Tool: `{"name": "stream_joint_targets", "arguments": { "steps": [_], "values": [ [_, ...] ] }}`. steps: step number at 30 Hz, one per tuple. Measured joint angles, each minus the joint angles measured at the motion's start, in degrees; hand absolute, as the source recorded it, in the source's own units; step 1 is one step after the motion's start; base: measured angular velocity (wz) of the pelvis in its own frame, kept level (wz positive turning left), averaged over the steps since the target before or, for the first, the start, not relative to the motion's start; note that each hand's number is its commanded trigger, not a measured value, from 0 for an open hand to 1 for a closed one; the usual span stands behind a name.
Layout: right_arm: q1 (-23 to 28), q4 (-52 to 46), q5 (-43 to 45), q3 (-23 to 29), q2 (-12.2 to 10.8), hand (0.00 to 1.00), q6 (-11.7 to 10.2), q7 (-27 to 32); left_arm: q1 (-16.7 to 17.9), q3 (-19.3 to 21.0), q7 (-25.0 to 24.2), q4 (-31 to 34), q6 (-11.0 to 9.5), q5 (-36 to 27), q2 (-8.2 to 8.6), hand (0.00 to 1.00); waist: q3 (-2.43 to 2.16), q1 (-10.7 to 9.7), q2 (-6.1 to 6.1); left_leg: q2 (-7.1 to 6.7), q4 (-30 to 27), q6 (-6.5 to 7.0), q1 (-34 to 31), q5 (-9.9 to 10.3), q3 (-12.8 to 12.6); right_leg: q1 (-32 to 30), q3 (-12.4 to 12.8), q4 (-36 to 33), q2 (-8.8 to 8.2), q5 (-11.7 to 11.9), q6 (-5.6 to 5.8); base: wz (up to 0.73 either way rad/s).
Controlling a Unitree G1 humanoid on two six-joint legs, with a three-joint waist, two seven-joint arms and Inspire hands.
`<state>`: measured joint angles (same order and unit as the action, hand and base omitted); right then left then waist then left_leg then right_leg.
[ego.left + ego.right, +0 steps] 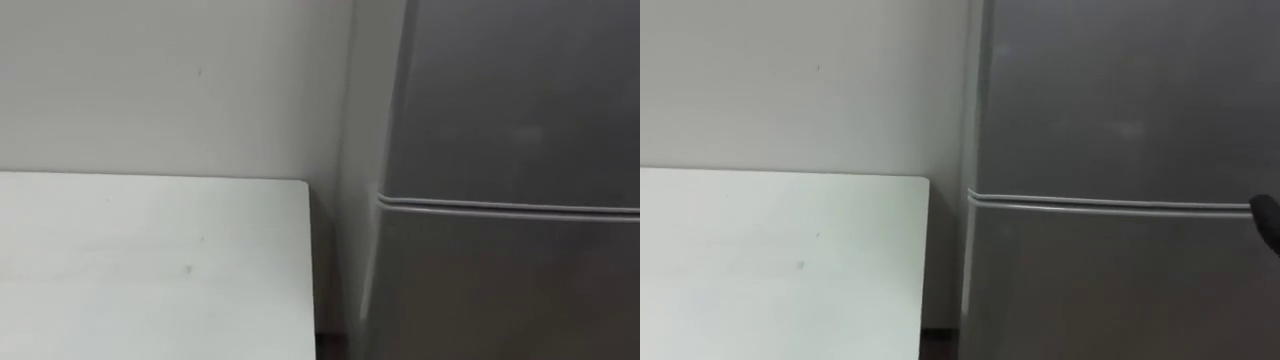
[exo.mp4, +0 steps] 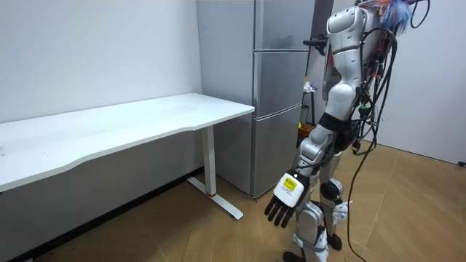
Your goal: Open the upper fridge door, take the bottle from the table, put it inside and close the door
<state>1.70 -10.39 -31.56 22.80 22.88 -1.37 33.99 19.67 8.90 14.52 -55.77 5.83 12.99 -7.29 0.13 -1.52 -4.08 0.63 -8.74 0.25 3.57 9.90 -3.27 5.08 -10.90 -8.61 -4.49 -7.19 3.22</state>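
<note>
Left hand (image 2: 285, 198) hanging near fridge (image 2: 277, 109), fingers loosely apart, right hand (image 1: 1267, 218) cut off at edge, fingers impossible to tell

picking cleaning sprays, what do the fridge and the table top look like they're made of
fridge: looks like grey coated sheet metal, satin finish, going by its soft dull reflections. table: white matte top, probably laminated board, flat with no grain showing; its legs look like white painted metal.

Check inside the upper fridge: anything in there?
The fridge is shut, so its inside is hidden. What shows is the grey upper door and the seam under it.
</note>
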Motion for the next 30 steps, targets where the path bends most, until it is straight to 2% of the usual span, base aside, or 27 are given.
{"name": "stream_joint_targets", "arguments": {
  "steps": [6, 7, 8, 11, 13, 15, 16, 20, 22, 26, 30],
  "values": [
    [3.0, 2.4, -0.1, 3.2, -3.3, 0.00, -0.6, 3.7, 0.0, 0.7, 0.0, -2.1, 0.1, -0.4, 0.02, 0.00, 0.13, -1.1, -0.16, -0.09, -0.5, 0.02, 0.0, 0.1, -0.6, 0.0, 0.6, 0.0, -0.02, -0.4, -0.23, -0.04],
    [4.0, 4.1, -0.7, 3.3, -3.5, 0.00, -1.2, 4.6, 0.1, 0.8, 0.0, -2.0, 0.1, -1.4, -0.02, 0.00, 0.03, -1.4, 0.21, -0.08, -0.9, 0.05, -0.3, 0.2, -0.6, -0.2, 0.6, 0.1, -0.04, -0.5, -0.22, 0.00],
    [4.9, 5.0, -0.9, 3.3, -3.7, 0.00, -1.3, 4.9, 0.1, 0.8, 0.0, -1.9, 0.1, -1.9, -0.03, 0.00, 0.11, -1.4, -0.20, -0.09, -0.9, 0.05, -0.5, 0.2, -0.6, -0.3, 0.5, 0.2, -0.06, -0.5, -0.20, 0.00],
    [8.3, 10.1, -5.2, 3.4, -5.5, 0.00, -1.6, 6.3, 0.0, 0.7, 0.0, -1.6, 0.1, -5.3, -0.22, 0.00, -0.25, -1.7, 0.40, -0.09, -0.9, 0.04, -0.8, 0.3, -0.6, -0.9, 0.6, 0.1, -0.06, -0.7, -0.20, 0.00],
    [10.9, 14.0, -8.6, 3.3, -7.5, 0.00, -1.6, 7.8, -0.1, 0.4, 0.0, -1.7, -0.1, -7.9, -0.27, 0.00, -0.21, -1.7, 0.68, -0.16, -0.9, 0.04, -0.7, 0.3, -0.6, -0.7, 0.8, 0.0, -0.06, -0.8, -0.20, 0.00],
    [12.2, 18.3, -10.2, 3.2, -8.3, 0.00, -1.8, 8.4, 0.0, 0.4, 0.1, -1.7, -0.2, -7.9, -0.21, 0.00, -0.06, -1.9, 1.01, -0.19, -0.7, 0.07, -0.3, 0.3, -0.7, -0.4, 0.8, 0.0, -0.07, -0.8, -0.19, 0.00],
    [12.7, 22.8, -11.2, 3.2, -8.4, 0.00, -1.9, 8.4, 0.0, 0.5, 0.3, -1.6, -0.2, -7.9, -0.22, 0.00, -0.20, -2.2, 1.38, -0.19, -0.7, 0.07, 0.0, 0.5, -0.5, 0.0, 0.6, 0.0, -0.10, -0.9, -0.08, 0.05],
    [13.0, 32.2, -15.0, 2.6, -10.1, 0.00, -1.9, 8.2, 0.0, 0.5, 0.6, -0.8, -1.1, -8.1, -0.25, 0.00, -0.21, -2.9, 1.80, -0.17, -0.6, 0.00, 0.0, 0.8, -0.6, 0.1, 0.6, -0.1, -0.17, -1.5, -0.18, 0.01],
    [13.0, 37.7, -15.3, 2.4, -11.4, 0.00, -1.9, 7.7, -0.6, 0.5, 0.6, -0.9, -1.4, -8.5, -0.20, 0.00, -0.25, -2.9, 1.86, -0.18, -0.6, -0.02, 0.0, 0.8, -0.6, 0.1, 0.6, -0.1, -0.17, -1.6, -0.14, 0.00],
    [13.0, 47.0, -15.1, 0.8, -12.2, 0.00, -2.3, 6.2, -0.7, 0.5, -0.2, -1.1, -1.6, -8.4, -0.20, 0.00, -0.29, -2.7, 1.97, -0.22, -0.6, -0.04, 0.1, 0.9, -0.6, 0.1, 0.8, -0.1, -0.15, -1.7, -0.11, 0.00],
    [13.0, 57.0, -10.1, -4.3, -13.2, 0.00, -2.3, 1.4, -1.0, 0.5, -1.1, -1.7, -1.6, -8.4, -0.11, 0.00, -0.26, -2.7, 2.13, -0.23, -0.6, -0.07, 0.2, 1.0, -0.6, 0.0, 1.3, 0.0, -0.12, -1.8, -0.13, 0.00]
  ]
}}
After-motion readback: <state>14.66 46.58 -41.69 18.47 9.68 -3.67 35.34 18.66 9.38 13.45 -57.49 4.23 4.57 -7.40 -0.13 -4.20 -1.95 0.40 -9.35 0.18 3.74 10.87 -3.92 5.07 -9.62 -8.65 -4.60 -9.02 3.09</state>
